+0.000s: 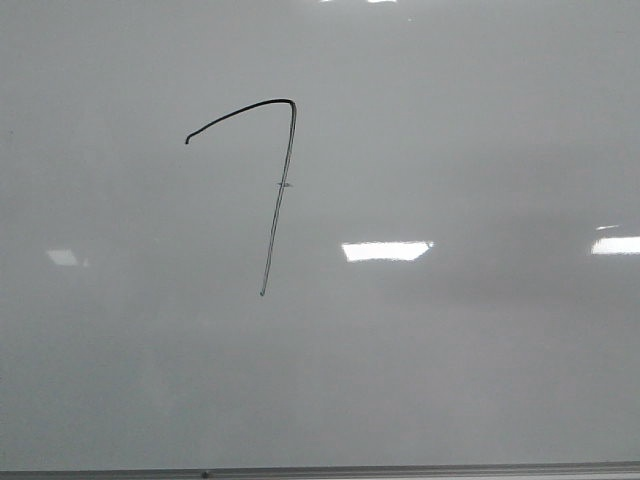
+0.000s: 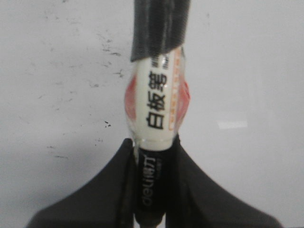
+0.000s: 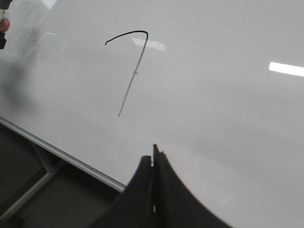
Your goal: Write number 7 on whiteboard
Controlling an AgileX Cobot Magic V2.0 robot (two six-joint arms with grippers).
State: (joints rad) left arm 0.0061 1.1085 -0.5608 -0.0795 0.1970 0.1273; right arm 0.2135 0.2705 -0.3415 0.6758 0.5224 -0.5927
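On glossy pale grey whiteboard (image 1: 450, 360), left of centre: thin black number 7 (image 1: 272, 190), complete. Left gripper (image 2: 153, 147) clamping white marker (image 2: 156, 102); right gripper (image 3: 153, 159) pinched closed, empty. Retract marker straight off, avoid smearing downstroke.

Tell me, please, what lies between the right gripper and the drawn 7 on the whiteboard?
Nothing: in the right wrist view only bare whiteboard separates the right gripper, its fingers together, from the number 7.

A thin black number 7 (image 1: 277, 190) is slanting slightly, sitting left of centre on the glossy whiteboard (image 1: 480, 350).
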